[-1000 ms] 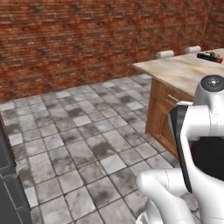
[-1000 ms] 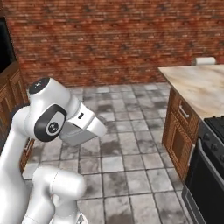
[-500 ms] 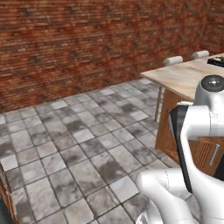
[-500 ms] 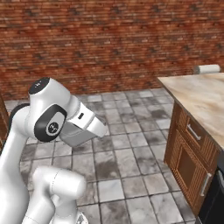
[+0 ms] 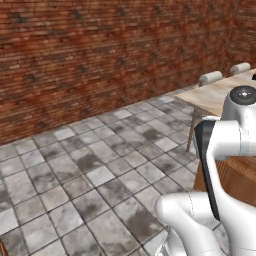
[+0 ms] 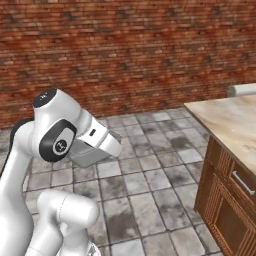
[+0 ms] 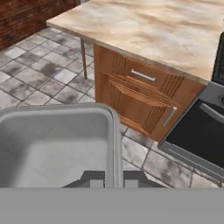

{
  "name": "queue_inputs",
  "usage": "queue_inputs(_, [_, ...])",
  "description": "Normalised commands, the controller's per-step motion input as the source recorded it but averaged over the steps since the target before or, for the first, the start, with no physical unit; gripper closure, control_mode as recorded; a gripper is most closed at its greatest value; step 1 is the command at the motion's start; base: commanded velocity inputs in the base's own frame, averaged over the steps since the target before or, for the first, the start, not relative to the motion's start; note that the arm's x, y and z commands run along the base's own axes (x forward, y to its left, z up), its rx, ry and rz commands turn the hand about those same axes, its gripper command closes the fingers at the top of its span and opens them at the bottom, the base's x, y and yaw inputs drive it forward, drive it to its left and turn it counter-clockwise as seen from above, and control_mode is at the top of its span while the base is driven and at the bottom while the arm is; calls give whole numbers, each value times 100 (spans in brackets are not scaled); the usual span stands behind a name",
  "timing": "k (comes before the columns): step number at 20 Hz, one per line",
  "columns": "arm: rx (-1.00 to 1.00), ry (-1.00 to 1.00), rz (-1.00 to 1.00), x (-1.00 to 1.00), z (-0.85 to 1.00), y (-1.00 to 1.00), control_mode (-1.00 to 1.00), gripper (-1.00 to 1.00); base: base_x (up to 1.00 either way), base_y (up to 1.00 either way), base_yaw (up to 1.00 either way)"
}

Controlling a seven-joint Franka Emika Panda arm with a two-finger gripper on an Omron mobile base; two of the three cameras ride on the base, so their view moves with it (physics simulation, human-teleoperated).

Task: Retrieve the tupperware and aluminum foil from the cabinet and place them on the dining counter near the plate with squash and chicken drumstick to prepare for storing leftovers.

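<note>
While hand view shows gripper [image 7: 114, 180] clamped on tupperware [image 7: 52, 144] rim — mouth up | right base view — tub [image 6: 90, 152] under wrist | dining counter [image 7: 166, 30] ahead

Three cameras: two behind me, one on my hand.
Both base views look forward and down over my white arm [image 6: 55, 145], sharing the red brick wall [image 5: 100, 55], grey tiled floor [image 6: 145, 185] and beige marbled stone surface [image 6: 232, 125]; my hand view looks from some way off at that surface's wooden drawers [image 7: 135, 94].

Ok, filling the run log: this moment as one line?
phase: carrying | pincer: shut on tupperware | dining counter: ahead, not reached | foil: not seen
</note>
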Motion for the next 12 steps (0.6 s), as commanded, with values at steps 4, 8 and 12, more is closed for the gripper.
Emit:
queue_inputs(4, [0,0,0,0,0,0,100,100,100,23,-26])
queue_inputs(8, [0,0,0,0,0,0,100,100,100,18,-31])
queue_inputs(12, [0,0,0,0,0,0,100,100,100,22,-36])
